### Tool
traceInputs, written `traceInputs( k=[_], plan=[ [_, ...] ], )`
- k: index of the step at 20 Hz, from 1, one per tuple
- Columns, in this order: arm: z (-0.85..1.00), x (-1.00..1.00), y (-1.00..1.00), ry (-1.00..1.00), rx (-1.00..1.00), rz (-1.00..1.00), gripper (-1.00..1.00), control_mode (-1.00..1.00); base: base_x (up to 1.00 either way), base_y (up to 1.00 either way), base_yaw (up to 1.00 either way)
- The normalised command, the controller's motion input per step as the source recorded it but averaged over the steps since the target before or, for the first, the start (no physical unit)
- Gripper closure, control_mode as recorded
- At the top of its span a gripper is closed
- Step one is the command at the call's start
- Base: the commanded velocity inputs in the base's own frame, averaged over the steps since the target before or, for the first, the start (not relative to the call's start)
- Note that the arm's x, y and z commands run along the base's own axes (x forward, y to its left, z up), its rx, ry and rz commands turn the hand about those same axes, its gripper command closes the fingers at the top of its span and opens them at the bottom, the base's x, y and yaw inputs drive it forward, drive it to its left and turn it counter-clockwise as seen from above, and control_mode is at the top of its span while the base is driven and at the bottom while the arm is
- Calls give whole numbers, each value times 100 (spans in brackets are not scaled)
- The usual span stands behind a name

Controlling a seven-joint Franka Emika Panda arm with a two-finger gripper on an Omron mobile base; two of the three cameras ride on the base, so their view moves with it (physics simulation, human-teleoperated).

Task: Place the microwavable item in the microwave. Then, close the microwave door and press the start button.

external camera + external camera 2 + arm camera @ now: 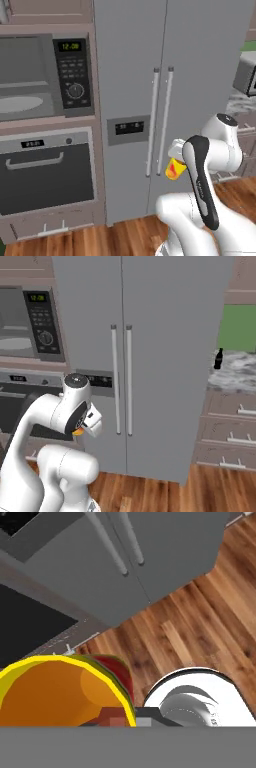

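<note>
Warm wooden plank flooring (120, 240) runs under a wall of pinkish-brown cabinetry and a tall grey fridge. At the far left of the left base view, the wide built-in dark microwave (45, 77) sits in the cabinet wall with its grey inside and pale round turntable (20, 104) exposed; its door panel cannot be made out from here. On the microwave's right side is the black control panel (73, 75) with green digits above a round dial. Directly below the microwave is a dark built-in oven (47, 172) with a grey bar handle across its door.

Just right of that stack stands the tall grey double-door refrigerator (170, 90), two long vertical silver handles meeting at its centre and a small dark dispenser panel on its left door.

In front of the fridge's lower half, well apart from the microwave and lower than it, the small yellow tapered cup with a red-orange mark (174, 168) is carried in the air at the end of the white arm, above the floor. The gripper (176, 159) is largely hidden behind the arm's forearm there; in the hand view the cup's yellow rim and orange inside press close to the camera at the lower left, which suggests the fingers are clamped on it, though the fingers themselves are not clearly seen.

Farther right, in the right base view, a small black bottle (218, 359) stands on a marbled grey counter (237, 373) near its left edge, above pinkish drawers with pale handles.
</note>
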Motion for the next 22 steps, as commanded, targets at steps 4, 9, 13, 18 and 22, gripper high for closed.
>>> traceInputs(
  k=[4, 9, 13, 18, 22],
  plan=[
    [0, 0, 0, 0, 0, 0, 100, 100, 34, 100, 0],
    [0, 0, 0, 0, 0, 0, 100, 100, 43, 100, 0],
    [0, 0, 0, 0, 0, 0, 100, 100, 23, 100, 1],
    [0, 0, 0, 0, 0, 0, 100, 100, 0, 49, 7],
    [0, 0, 0, 0, 0, 0, 100, 100, 1, 11, 11]
  ],
)
